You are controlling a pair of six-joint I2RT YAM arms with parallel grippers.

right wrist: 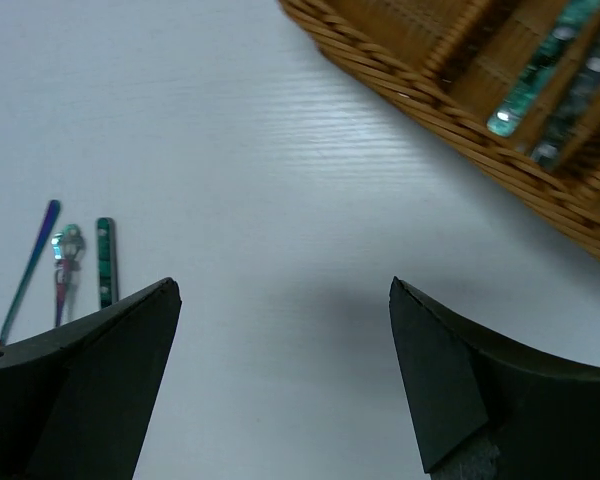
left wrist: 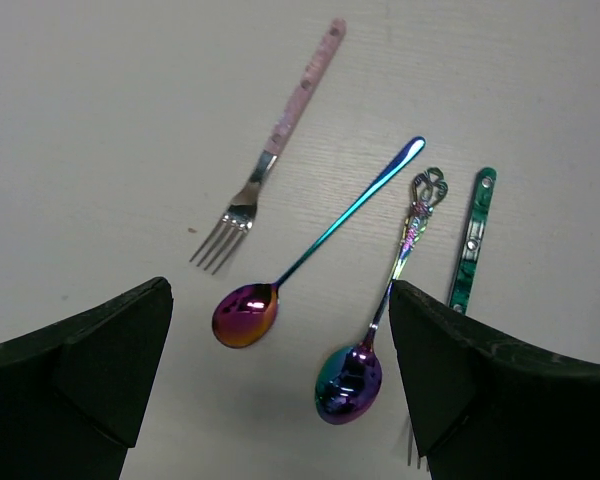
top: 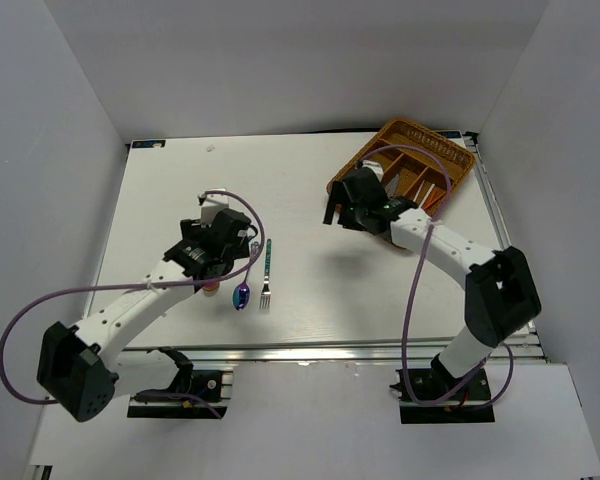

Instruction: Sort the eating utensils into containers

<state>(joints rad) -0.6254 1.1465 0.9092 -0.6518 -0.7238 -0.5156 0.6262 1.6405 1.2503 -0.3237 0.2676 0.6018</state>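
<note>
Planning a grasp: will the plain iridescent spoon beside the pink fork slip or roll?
Likely slippery: the plain iridescent spoon looks glossy. Its thin handle lies flat on the table, so it may skid. Probably stiff metal.

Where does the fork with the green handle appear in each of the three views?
Top external: the green-handled fork lies left of centre, in the lower half.
Left wrist: far right, its lower end hidden behind the left arm's finger.
Right wrist: near the left edge, halfway down.
Shared landmark: the blue-purple spoon lying beside it.

White arms (top: 130,310), black joints (top: 500,290), purple cables (top: 410,300)
</note>
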